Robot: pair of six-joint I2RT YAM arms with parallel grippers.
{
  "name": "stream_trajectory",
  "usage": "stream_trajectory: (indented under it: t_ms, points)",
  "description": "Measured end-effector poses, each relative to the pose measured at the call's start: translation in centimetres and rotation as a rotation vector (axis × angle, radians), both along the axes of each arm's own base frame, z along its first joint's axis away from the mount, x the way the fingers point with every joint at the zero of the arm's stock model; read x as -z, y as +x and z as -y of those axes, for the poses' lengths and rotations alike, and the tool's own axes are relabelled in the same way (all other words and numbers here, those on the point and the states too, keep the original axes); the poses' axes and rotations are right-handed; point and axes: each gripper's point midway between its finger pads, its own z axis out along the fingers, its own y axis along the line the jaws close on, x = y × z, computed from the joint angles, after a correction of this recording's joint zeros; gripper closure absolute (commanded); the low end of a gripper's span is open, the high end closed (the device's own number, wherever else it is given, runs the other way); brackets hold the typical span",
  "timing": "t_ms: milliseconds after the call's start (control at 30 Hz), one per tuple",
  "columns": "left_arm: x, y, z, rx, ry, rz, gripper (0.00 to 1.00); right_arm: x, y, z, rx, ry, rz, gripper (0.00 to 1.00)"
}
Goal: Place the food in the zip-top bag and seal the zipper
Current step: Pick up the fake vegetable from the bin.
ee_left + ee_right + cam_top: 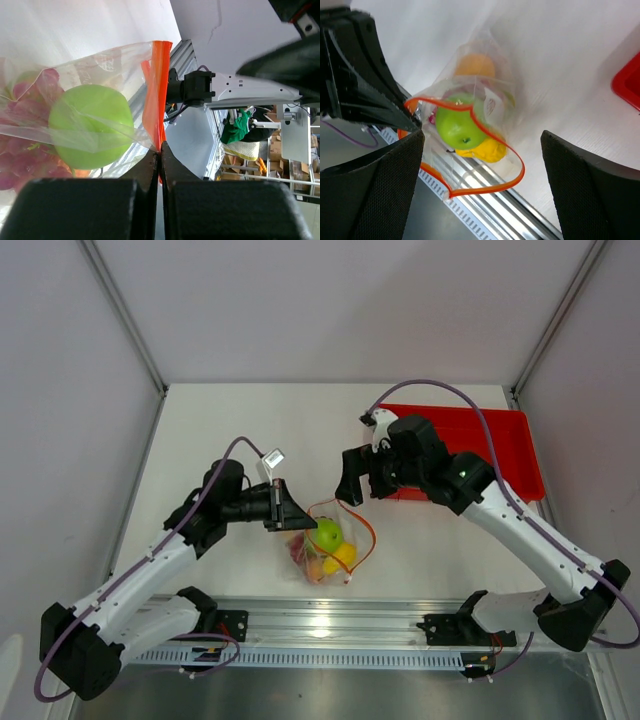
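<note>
Several fruits, incl. green apple [327, 534], yellow mango [343, 557] and grapes [25, 100], sit inside the zip-top bag [318, 565], which rests at front-centre of the table [230, 430], betw. the arms. Zipper [157, 85] gapes in an open loop. Left gripper [285, 508] is pinched tight on the middle of one side of the mouth. Right gripper [352, 490] hangs spread above the mouth, touching nothing. Risk: w/ only one side of the mouth anchored, a pull along the strip could drag or tip the bag, spilling fruit or leaving part unsealed.
</note>
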Motion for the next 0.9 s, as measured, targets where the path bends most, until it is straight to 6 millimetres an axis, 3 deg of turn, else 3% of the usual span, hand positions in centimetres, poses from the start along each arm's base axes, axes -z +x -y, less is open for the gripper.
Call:
stream_trajectory:
  t_ms: [133, 233, 367, 533, 667, 767, 900]
  points:
    - [-0.4, -0.2, -0.2, 0.000, -0.009, 0.018, 0.99, -1.5, 1.4, 1.1, 0.103, 0.056, 0.003, 0.01]
    - [-0.4, -0.1, -0.2, -0.005, -0.007, 0.019, 0.99, -2.5, 3.3, 3.0, 0.215, 0.098, 0.009, 0.01]
    - [-0.3, 0.0, -0.1, -0.007, -0.005, 0.019, 0.99, -2.3, 8.4, 8.1, 0.462, 0.113, -0.009, 0.01]
    - [0.7, 0.3, -0.2, -0.014, 0.035, -0.009, 0.99, 2.2, 14.4, 14.5, 0.729, 0.036, -0.099, 0.01]
    - [0.8, 0.6, -0.5, -0.032, 0.085, -0.017, 0.99, 6.6, 17.4, 18.2, 0.866, -0.069, -0.169, 0.01]
    - [0.7, 0.8, -0.8, -0.049, 0.106, -0.011, 0.99, 8.2, 18.9, 20.1, 0.929, -0.114, -0.187, 0.01]
    - [1.2, 0.9, -1.0, -0.057, 0.135, -0.034, 0.99, 9.0, 20.9, 21.0, 0.966, -0.130, -0.181, 0.01]
